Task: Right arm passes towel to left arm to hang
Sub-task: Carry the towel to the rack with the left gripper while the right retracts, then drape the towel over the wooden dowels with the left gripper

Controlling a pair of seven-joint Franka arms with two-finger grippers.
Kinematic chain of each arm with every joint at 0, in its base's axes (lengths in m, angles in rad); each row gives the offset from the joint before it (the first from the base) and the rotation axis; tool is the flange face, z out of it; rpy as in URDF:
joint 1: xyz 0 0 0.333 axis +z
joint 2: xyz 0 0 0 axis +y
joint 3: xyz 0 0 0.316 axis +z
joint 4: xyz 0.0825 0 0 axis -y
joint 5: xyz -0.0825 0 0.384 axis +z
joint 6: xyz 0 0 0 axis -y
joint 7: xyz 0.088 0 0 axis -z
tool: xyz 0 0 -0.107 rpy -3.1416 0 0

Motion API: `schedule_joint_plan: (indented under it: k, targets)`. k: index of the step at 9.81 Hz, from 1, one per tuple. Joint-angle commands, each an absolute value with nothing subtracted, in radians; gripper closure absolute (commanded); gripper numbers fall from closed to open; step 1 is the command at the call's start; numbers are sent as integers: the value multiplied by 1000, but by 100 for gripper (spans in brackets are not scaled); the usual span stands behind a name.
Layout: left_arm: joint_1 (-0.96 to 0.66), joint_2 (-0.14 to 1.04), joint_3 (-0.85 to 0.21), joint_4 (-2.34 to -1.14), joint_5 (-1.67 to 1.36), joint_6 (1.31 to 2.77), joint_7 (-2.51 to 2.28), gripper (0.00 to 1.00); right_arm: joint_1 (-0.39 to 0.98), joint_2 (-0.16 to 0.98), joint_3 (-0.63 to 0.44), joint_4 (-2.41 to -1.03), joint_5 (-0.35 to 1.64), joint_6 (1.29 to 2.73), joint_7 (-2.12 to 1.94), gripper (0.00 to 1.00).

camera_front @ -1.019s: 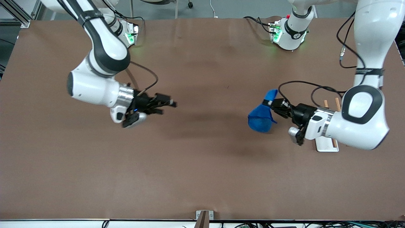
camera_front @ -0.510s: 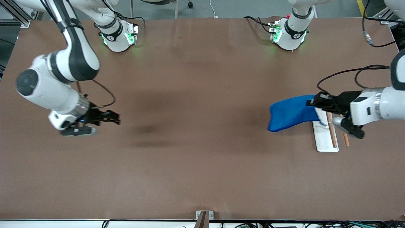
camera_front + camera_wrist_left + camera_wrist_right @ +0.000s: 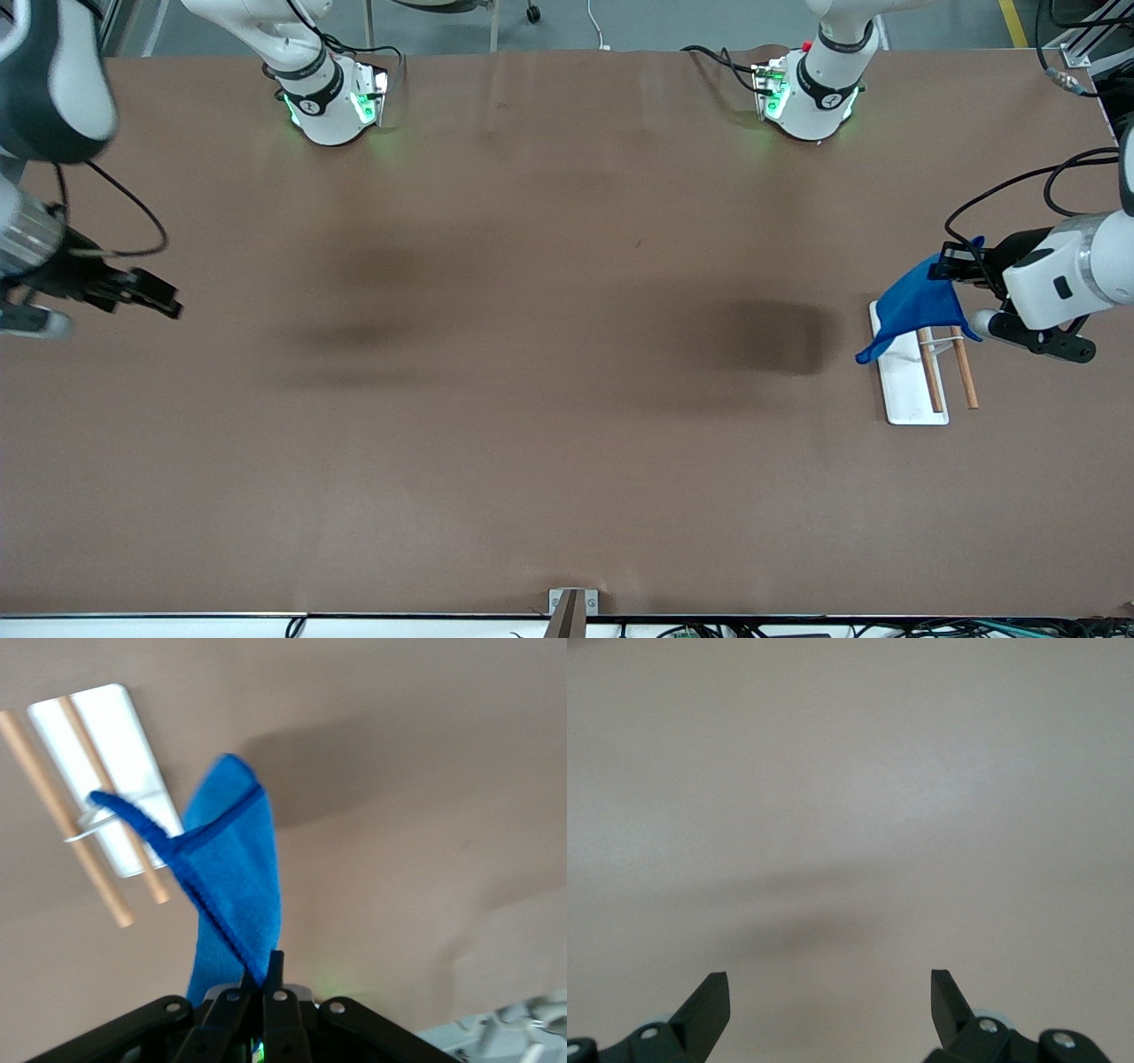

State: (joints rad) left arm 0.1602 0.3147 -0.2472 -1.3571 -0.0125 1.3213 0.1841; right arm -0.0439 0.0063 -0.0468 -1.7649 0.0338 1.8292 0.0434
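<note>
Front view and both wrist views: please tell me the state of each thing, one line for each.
towel: held up, hanging over the rack, not yet draped.
rack: flat on the table, rods bare.
left gripper: shut on the towel.
right gripper: open, empty, over the right arm's end of the table.

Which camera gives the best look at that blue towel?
The left wrist view: the towel fills the middle, pinched in the left claw. The front view shows it small, hanging over the rack. The right wrist view shows only bare table.
</note>
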Motion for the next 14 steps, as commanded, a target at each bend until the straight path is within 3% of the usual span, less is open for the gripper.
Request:
schedule_joint_plan:
  k: [1,4,6,8,14]
  targets:
    - [173,307,-239,-1379,26,1364,187,99,-43,1,-75,-1599,14,1623,51,0]
    - [279,293,-239,-1388,14,1444,174,100,-43,-6,-77,-1464,14,1452,126,0]
    - [296,304,-236,-1405,18,1509,130,100,-58,-3,-71,-1459,17,1453,127,0]
    - [336,292,-233,-1516,9,1632,112,100,-58,-2,-69,-1460,18,1456,124,0]
    - [348,308,-233,-1595,20,1687,127,100,-55,-3,-69,-1460,-21,1453,57,0]
